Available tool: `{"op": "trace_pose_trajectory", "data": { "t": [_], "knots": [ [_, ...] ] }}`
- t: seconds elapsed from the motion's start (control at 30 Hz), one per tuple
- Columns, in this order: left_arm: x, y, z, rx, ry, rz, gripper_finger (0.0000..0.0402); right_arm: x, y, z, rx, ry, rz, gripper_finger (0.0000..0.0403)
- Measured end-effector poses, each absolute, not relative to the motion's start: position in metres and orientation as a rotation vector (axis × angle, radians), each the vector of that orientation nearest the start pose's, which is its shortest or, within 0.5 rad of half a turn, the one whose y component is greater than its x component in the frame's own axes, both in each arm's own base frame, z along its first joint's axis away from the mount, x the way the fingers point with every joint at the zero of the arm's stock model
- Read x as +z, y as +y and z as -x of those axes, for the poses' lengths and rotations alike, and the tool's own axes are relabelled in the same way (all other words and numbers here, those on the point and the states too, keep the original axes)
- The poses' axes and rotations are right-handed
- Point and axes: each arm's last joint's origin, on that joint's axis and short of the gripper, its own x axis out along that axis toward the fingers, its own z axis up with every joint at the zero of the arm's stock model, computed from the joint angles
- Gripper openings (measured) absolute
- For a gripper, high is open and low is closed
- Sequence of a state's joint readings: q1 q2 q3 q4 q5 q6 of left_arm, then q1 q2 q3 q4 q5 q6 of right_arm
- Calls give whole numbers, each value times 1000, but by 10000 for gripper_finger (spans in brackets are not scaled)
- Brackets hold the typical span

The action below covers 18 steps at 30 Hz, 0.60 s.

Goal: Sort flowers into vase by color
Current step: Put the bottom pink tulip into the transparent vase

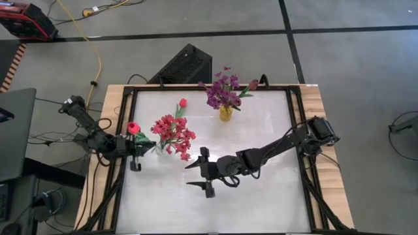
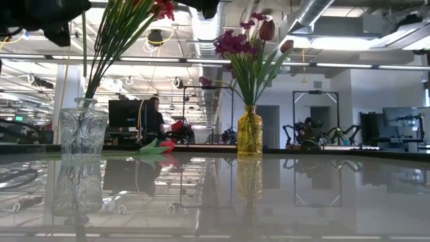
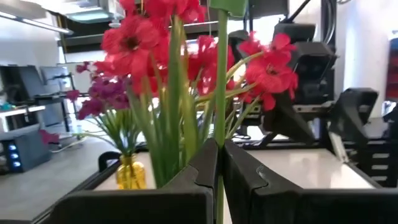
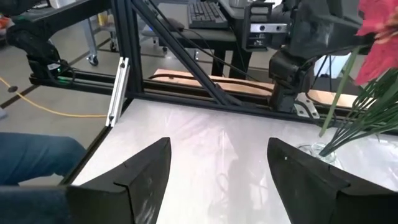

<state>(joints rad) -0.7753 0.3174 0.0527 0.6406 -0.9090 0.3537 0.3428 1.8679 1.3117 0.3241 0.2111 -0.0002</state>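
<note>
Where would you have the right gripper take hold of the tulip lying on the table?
By its green stem, below the bud, from straight above: the tulip lies flat, so the open right gripper can likely straddle the thin stem crosswise.

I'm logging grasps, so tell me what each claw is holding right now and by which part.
The left claw is shut on a red tulip, pinching its thin green stem below the bloom. The right claw is open and holds nothing.

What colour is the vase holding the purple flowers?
Yellow-amber glass; the vase with the purple flowers shows best in the low view.
</note>
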Motion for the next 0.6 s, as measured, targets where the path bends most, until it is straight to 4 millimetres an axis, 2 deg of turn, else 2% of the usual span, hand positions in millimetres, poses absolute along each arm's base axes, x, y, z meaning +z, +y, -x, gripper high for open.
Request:
{"op": "trace_pose_trajectory", "data": {
  "t": [0.6],
  "knots": [
    [185,-49,-91,277,-92,-99,0,255,137,-408,126,223,63,292]
  ]
}}
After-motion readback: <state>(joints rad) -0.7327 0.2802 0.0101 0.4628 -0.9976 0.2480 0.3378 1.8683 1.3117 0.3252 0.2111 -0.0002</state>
